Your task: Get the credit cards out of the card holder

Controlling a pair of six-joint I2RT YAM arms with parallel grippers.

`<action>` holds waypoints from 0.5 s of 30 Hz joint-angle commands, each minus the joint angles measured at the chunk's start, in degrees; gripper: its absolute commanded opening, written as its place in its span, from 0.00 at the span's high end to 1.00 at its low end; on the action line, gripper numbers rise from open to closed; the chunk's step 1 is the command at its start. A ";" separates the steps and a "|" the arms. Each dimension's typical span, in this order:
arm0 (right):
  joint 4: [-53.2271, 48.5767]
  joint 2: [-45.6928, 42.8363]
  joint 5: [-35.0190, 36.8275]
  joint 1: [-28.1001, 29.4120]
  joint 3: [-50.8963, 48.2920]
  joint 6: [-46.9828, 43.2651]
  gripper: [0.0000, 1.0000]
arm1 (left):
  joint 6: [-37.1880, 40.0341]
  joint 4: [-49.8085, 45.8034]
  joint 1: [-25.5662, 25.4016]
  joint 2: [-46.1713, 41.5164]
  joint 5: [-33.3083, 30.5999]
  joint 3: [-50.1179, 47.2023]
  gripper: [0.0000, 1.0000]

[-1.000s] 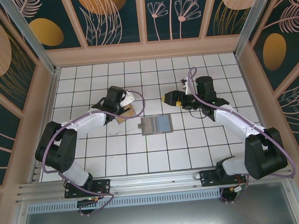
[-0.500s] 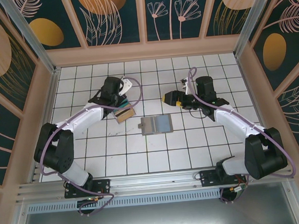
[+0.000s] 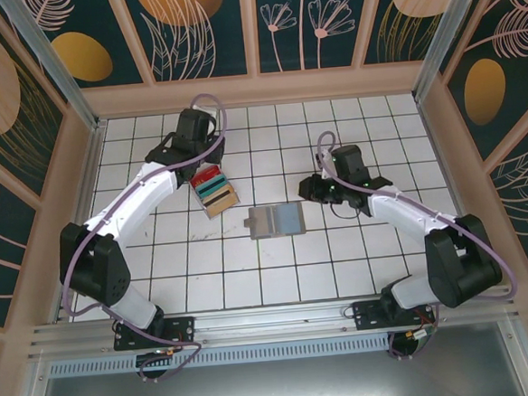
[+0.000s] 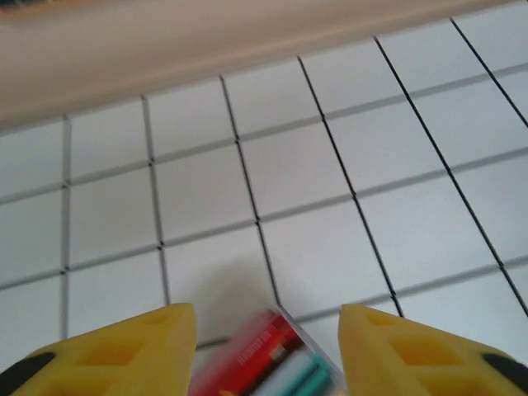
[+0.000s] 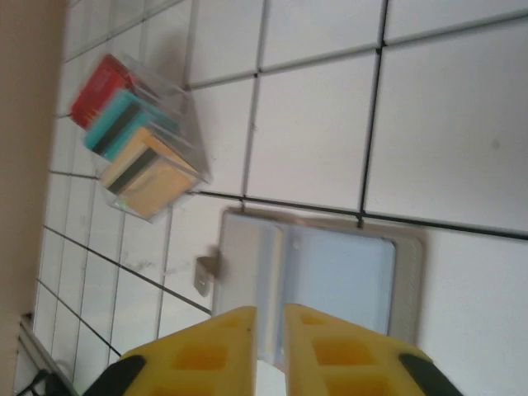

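The credit cards (image 3: 214,191), red, teal and tan, lie fanned inside a clear sleeve on the tiles, left of the card holder (image 3: 276,221). That holder is a flat grey bifold, lying open. My left gripper (image 3: 205,166) hangs open just beyond the cards. In the left wrist view the red and teal cards (image 4: 276,363) lie low between the yellow fingers (image 4: 124,351), apart from them. My right gripper (image 3: 307,191) is at the holder's far right corner. In the right wrist view the gripper (image 5: 270,330) is shut to a thin slit over the holder's fold (image 5: 285,280); the cards (image 5: 136,136) lie beyond.
A small grey tab (image 5: 206,272) sticks out of the holder's side. The white tiled floor (image 3: 252,280) is boxed in by a wooden rim (image 3: 256,90) and patterned walls. The far wall's base (image 4: 165,49) runs close ahead of the left gripper.
My left gripper let go of the cards, which now lie on the tiles, and drew back toward the far wall. My right gripper came down beside the holder.
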 commanded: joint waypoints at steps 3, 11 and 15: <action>-2.08 2.41 6.12 2.04 -3.95 1.72 0.94 | -19.34 -3.76 0.15 -3.47 11.82 -6.61 0.53; -0.35 6.83 9.37 4.39 -7.86 2.44 1.00 | -35.32 9.68 -1.58 -11.56 22.25 -24.01 0.50; 0.31 7.78 9.37 4.91 -7.95 2.38 1.00 | -39.01 12.87 -4.63 -12.56 22.19 -28.64 0.50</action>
